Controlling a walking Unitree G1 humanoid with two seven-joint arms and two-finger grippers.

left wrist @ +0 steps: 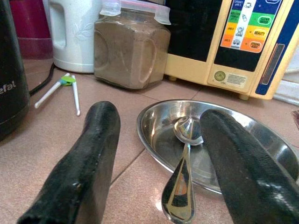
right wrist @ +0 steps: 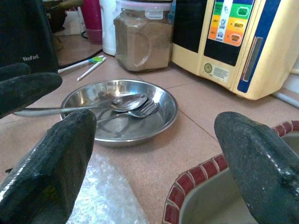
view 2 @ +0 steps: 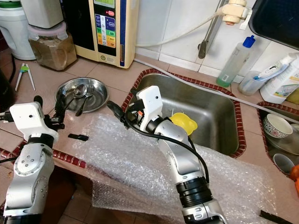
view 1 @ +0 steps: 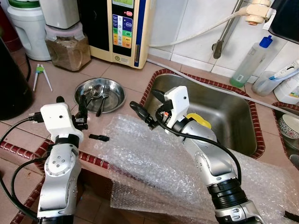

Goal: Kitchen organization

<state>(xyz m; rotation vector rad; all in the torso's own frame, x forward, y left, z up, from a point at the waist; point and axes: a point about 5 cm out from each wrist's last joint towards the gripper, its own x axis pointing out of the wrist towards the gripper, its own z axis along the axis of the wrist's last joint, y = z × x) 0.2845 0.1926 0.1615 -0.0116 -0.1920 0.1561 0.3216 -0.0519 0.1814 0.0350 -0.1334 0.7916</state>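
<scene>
A round steel plate (view 1: 114, 100) lies on the tiled counter left of the sink and holds a spoon and a fork (right wrist: 140, 111). My left gripper (view 1: 71, 101) is open at the plate's near-left rim. Between its fingers (left wrist: 88, 154) lies the spoon (left wrist: 180, 186), its bowl in the plate and its handle sticking out over the rim. My right gripper (view 1: 147, 105) is open too. It hovers with nothing in it over the counter strip between the plate and the sink (view 1: 233, 109). A yellow item (view 1: 198, 119) lies in the sink.
Bubble wrap (view 1: 154, 163) covers the near counter edge, with a small black piece (view 1: 99, 137) beside it. Behind the plate stand a jar of brown powder (view 1: 69, 49), a cream appliance (view 1: 124, 28), a white jug (view 1: 28, 28) and white tongs (view 1: 41, 74). A black appliance (view 1: 11, 84) stands at the left.
</scene>
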